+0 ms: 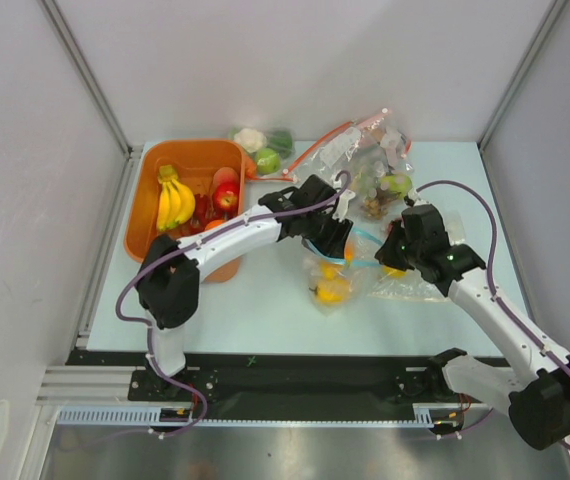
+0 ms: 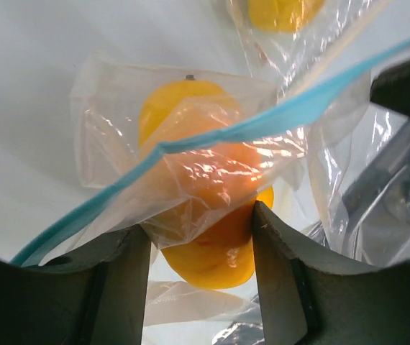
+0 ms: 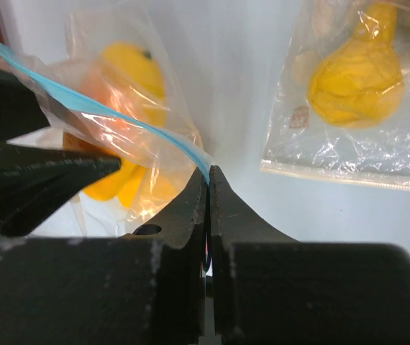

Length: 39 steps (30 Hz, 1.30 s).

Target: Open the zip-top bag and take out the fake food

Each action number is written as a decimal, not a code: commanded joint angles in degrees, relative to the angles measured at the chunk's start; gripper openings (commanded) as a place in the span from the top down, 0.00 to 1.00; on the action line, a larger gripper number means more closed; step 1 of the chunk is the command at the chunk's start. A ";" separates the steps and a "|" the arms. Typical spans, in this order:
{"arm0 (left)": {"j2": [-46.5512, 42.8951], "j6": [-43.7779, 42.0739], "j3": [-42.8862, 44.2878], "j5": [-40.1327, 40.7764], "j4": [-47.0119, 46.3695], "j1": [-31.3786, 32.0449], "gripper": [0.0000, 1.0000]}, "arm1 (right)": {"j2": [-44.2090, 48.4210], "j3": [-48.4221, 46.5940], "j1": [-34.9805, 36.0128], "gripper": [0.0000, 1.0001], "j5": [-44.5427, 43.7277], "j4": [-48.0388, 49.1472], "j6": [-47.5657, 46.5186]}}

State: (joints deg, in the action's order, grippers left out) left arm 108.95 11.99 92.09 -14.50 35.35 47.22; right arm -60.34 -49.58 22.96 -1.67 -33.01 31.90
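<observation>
The zip-top bag (image 1: 357,272) lies mid-table between my two grippers, its teal zip strip (image 2: 226,133) stretched across. My left gripper (image 1: 333,240) is at the bag's mouth. In the left wrist view its fingers (image 2: 201,219) are closed on an orange-yellow fake fruit (image 2: 212,251), with bag film draped over the fruit's top. A second yellow fruit (image 1: 331,291) lies lower in the bag. My right gripper (image 1: 393,252) is shut on the bag's teal-edged rim (image 3: 209,172). The right wrist view shows the fruits (image 3: 129,65) through the film.
An orange bin (image 1: 145,200) at the left holds a banana bunch (image 1: 173,200) and a red apple (image 1: 226,197). A bag with a red zip strip (image 1: 365,150) and a green apple (image 1: 267,160) lie at the back. Another clear bag with a yellow fruit (image 3: 356,79) lies right.
</observation>
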 commanded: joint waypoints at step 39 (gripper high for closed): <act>-13.40 -12.34 -7.62 -19.18 8.08 -8.91 0.92 | 2.15 0.89 -6.35 0.94 5.16 5.74 -7.46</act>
State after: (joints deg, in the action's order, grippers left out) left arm 102.39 0.95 87.88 -37.65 40.84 40.45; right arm -59.94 -51.00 20.43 8.71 -27.03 30.33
